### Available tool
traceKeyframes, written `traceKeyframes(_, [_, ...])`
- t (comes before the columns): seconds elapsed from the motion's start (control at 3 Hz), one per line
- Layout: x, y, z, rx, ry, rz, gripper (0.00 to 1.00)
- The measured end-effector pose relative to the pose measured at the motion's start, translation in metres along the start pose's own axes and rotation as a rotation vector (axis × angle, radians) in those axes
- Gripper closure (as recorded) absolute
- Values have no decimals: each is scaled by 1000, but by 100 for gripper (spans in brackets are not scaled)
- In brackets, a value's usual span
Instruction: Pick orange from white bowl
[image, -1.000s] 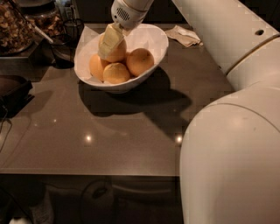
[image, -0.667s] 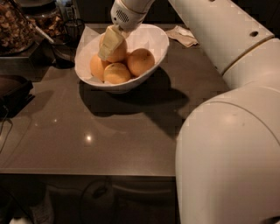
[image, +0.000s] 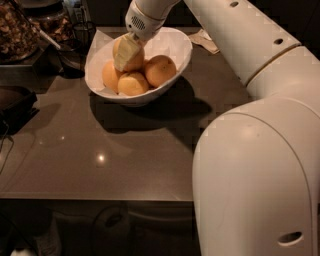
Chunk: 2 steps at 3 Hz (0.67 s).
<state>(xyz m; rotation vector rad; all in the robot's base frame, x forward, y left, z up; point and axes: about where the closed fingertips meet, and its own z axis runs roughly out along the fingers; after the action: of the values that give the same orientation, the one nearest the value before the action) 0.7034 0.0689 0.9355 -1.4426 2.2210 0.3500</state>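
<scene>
Reaching down from the upper right, the robot's white arm (image: 260, 55) brings its gripper (image: 127, 50) into a white bowl (image: 181, 46) near the back of a dark worktop (image: 125, 155). The jaws are closing around the orange (image: 136, 59), the largest and palest fruit, which sits high in the bowl towards its far left side; one pale finger (image: 123, 54) lies flat against its near face and the other is hidden behind it. Three more fruits crowd beneath and beside it: a deeper-coloured orange (image: 161, 70) touching it on the right, a smaller one (image: 133, 84) at the front, and another small one (image: 110, 75) against the left wall. The bowl's rim rises higher at the back right than at the front.

Beyond the bowl, a crumpled napkin (image: 204, 40) lies on the worktop. To the left stand a jar of brown dried food (image: 15, 30) and a dark scoop (image: 67, 54), close to the bowl's left edge. The robot's bulky white body (image: 255, 180) fills the lower right, hiding that corner of the worktop.
</scene>
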Motion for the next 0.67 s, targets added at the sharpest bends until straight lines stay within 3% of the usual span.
traceKeyframes(0.67, [0,-2,1,14,-11,-2,91])
